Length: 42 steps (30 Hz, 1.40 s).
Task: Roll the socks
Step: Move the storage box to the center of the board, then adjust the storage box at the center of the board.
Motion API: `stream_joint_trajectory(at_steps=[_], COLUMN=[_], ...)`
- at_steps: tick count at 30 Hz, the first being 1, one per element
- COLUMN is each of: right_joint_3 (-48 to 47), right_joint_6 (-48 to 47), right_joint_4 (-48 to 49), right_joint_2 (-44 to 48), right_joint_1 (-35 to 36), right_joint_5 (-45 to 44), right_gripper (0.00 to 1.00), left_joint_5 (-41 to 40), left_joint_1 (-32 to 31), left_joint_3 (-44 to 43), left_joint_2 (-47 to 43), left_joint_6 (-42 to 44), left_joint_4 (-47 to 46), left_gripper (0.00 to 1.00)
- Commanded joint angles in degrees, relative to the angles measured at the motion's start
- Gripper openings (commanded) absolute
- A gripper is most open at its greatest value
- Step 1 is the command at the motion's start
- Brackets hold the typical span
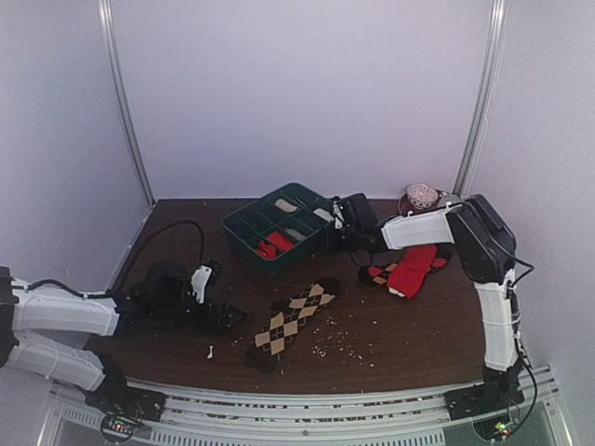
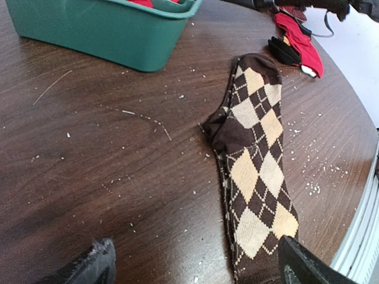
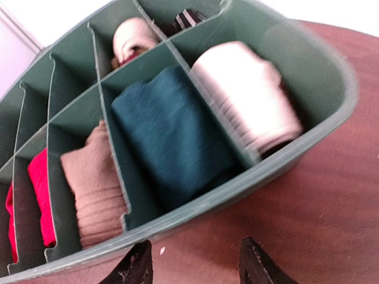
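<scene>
Top external view, and the brown argyle sock is laid out flat and unrolled in the middle of the counter. It runs on a slant, its far end pointing toward the green divided bin. Whether a second sock lies beneath it I cannot tell.

The left gripper sits low over the counter, just left of the sock's near half. On the left wrist view its jaws are spread wide with nothing clamped. One fingertip is over bare wood, and the other is at the sock's near end, though contact there is unclear. White crumbs are scattered all around.

Over on the right, the right gripper reaches to the bin's right-hand end. On the right wrist view its jaws are parted and carry nothing, poised above the counter just outside the bin's wall. Inside the bin, compartment by compartment, are a cream roll at the end, a teal roll next to it, a tan roll and then a red bundle.

On the right side of the counter, under the right arm, a red sock lies across a dark sock with red marks. Both are unrolled and well apart from the argyle one.
</scene>
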State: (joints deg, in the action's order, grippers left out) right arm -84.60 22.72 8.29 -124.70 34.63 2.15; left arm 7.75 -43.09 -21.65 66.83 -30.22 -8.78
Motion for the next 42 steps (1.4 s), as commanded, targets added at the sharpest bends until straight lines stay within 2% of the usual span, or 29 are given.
stream_joint_trajectory(at_steps=[1,3,5,6,7,9,10,11,19,22,30,35,42], right_joint_3=[-5.1,-6.6,-4.2,-2.0,0.0,4.2,7.1,9.1,19.6,23.4,33.7,37.6,39.7], right_joint_6=[-1.6,-1.7,-1.3,-0.7,-0.4,0.0,0.0,-0.1,-3.0,-3.1,-2.5,-1.8,-0.8], right_joint_4=[0.7,-1.6,-0.4,0.6,1.2,2.2,2.8,3.2,-0.4,-1.5,-2.1,-1.8,-1.0], right_joint_2=[-2.3,-2.5,-0.4,1.1,3.0,6.9,9.1,11.2,27.3,32.6,44.6,48.5,49.1], right_joint_1=[-1.9,-2.3,-2.3,-2.3,-2.3,-2.3,-2.2,-2.2,-0.9,-0.6,-0.4,-0.4,-0.4], right_joint_5=[-0.7,-1.1,-1.0,-0.9,-1.0,-1.1,-0.8,-0.6,2.8,4.0,2.9,1.6,0.8], right_gripper=[0.5,0.5,0.5,0.5,0.5,0.5,0.5,0.5,0.5,0.5,0.5,0.5,0.5], left_joint_5=[-0.5,-5.3,-11.3,-13.0,-14.0,-15.5,-16.2,-16.5,-13.0,-10.9,-3.6,1.0,8.5], left_joint_1=[-0.4,-0.3,-0.1,0.2,0.6,1.3,1.4,1.7,3.1,3.2,3.0,1.9,0.5], left_joint_3=[0.7,0.4,-1.6,-3.0,-4.7,-8.5,-10.7,-12.6,-23.0,-26.1,-32.3,-39.7,-49.6], left_joint_2=[-0.9,-0.4,0.9,2.0,3.2,6.4,8.5,10.8,28.0,32.5,42.1,47.9,53.8], left_joint_6=[-0.7,-1.4,-3.1,-3.4,-3.8,-4.4,-4.2,-3.6,-0.6,-0.3,2.7,6.1,9.7], left_joint_4=[-3.3,-3.7,-3.4,-3.7,-4.0,-4.4,-4.5,-4.8,-8.9,-8.7,-13.7,-15.3,-16.4], left_gripper=[0.94,0.94,0.93,0.89,0.79,0.39,0.26,0.21,0.16,0.13,0.13,0.13,0.13])
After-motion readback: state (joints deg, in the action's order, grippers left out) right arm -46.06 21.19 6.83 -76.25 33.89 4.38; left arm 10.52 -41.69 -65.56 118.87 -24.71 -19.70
